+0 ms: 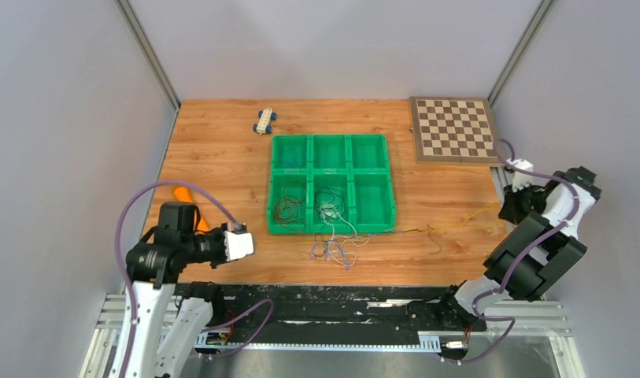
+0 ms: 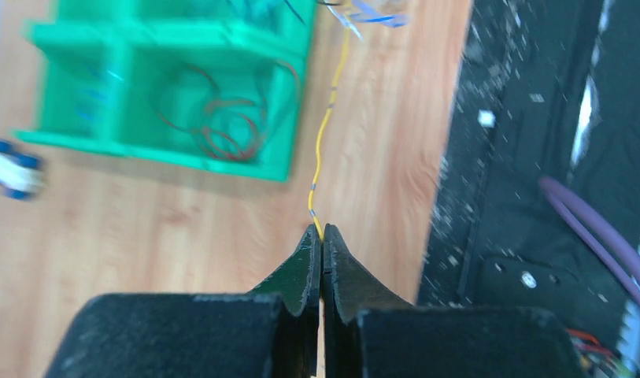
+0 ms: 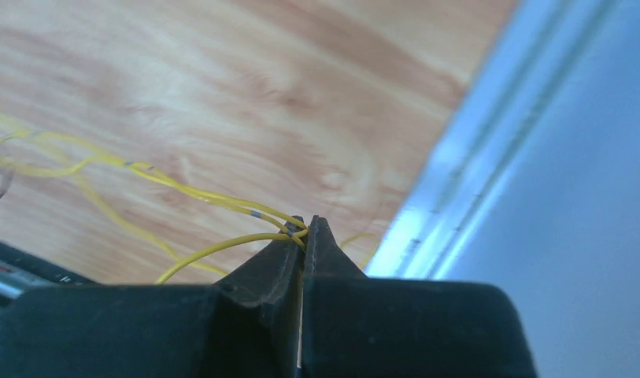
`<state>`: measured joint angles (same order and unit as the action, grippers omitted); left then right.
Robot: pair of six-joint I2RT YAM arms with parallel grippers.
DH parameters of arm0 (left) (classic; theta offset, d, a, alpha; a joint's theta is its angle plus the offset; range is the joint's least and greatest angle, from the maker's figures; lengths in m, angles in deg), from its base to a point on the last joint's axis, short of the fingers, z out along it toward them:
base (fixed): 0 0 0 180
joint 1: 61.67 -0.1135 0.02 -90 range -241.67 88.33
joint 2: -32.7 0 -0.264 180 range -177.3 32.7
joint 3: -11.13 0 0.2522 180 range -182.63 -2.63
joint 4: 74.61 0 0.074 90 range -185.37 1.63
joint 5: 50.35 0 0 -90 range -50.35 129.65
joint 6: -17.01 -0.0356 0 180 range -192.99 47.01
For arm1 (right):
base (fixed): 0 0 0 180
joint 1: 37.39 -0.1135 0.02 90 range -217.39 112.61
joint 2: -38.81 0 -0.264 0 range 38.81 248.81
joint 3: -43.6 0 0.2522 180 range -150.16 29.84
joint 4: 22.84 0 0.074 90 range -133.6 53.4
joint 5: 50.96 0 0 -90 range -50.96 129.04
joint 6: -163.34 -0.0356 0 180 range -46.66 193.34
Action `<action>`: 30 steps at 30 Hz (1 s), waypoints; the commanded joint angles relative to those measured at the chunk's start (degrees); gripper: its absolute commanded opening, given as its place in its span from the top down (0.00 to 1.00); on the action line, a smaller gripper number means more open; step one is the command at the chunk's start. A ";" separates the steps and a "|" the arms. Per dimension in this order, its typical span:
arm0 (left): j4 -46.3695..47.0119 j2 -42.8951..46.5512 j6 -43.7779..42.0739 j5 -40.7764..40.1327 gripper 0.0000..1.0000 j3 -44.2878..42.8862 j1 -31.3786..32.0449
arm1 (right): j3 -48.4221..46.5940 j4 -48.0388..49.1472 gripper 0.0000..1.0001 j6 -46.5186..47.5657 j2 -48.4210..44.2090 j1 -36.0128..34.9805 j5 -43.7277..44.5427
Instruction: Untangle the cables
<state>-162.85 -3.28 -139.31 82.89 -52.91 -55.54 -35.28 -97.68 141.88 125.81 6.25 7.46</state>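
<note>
Wooden tabletop (image 1: 214, 165), grey walls on three sides. Along its near strip the yellow cable (image 2: 323, 142) lies drawn out between the arms. The left gripper (image 2: 322, 234) is clamped on one end and the right gripper (image 3: 303, 226) pinches yellow strands near the table's right edge, probably to tease it out of the pale tangle (image 1: 334, 248) just in front of the green tray (image 1: 330, 137). The red wires (image 1: 287, 209) sit coiled in the tray's near-left compartment. A chessboard (image 1: 453, 128) and toy car (image 1: 264, 120) lie farther back.

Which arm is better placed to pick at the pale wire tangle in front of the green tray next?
Left, probably. The left gripper, shut on one yellow wire, sits nearer the pale tangle by the green tray; the right gripper, shut on several yellow wires, is at the table's right edge.
</note>
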 commanded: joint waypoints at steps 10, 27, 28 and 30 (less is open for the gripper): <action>8.98 -3.59 18.91 7.07 1.00 -8.47 10.49 | -0.59 5.01 1.00 0.50 2.99 -0.69 -1.37; 27.44 -12.36 32.51 -3.00 1.00 -16.41 20.40 | -9.75 -1.67 1.00 -6.00 -0.21 -3.30 -11.59; 29.82 -13.24 35.48 -3.32 1.00 -21.21 20.37 | -11.26 -1.94 1.00 -6.50 -0.36 -3.32 -12.70; 32.16 -15.63 38.16 -3.42 1.00 -27.88 20.21 | -14.40 -2.42 1.00 -7.76 -0.46 -3.22 -14.61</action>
<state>-141.32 -16.66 -111.25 78.91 -69.07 -35.34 -42.43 -97.83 137.05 128.68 3.13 2.17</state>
